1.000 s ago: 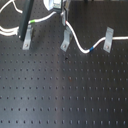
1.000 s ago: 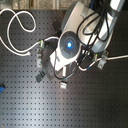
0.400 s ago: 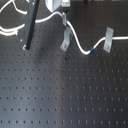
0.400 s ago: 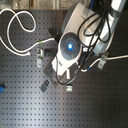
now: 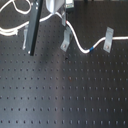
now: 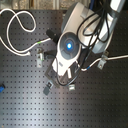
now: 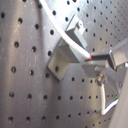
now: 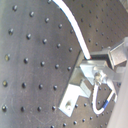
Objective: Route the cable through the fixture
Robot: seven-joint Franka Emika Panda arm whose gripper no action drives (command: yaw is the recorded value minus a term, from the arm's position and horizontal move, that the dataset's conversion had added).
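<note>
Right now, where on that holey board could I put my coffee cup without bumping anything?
In the first exterior view, the board is bare below the metal clips. The strip along the top is crowded: the cable threads past the clips beside the gripper.

I see one work surface filling every view: a dark perforated board with a regular grid of small holes. In the first exterior view the board runs from the near edge to the picture's top, with a dull sheen across its middle. In the second exterior view I look almost straight down on the same board; a lighter strip lies along the top edge, possibly the table beyond the board, though I cannot confirm it. No walls, floor or windows appear. Lighting is uneven.
</note>
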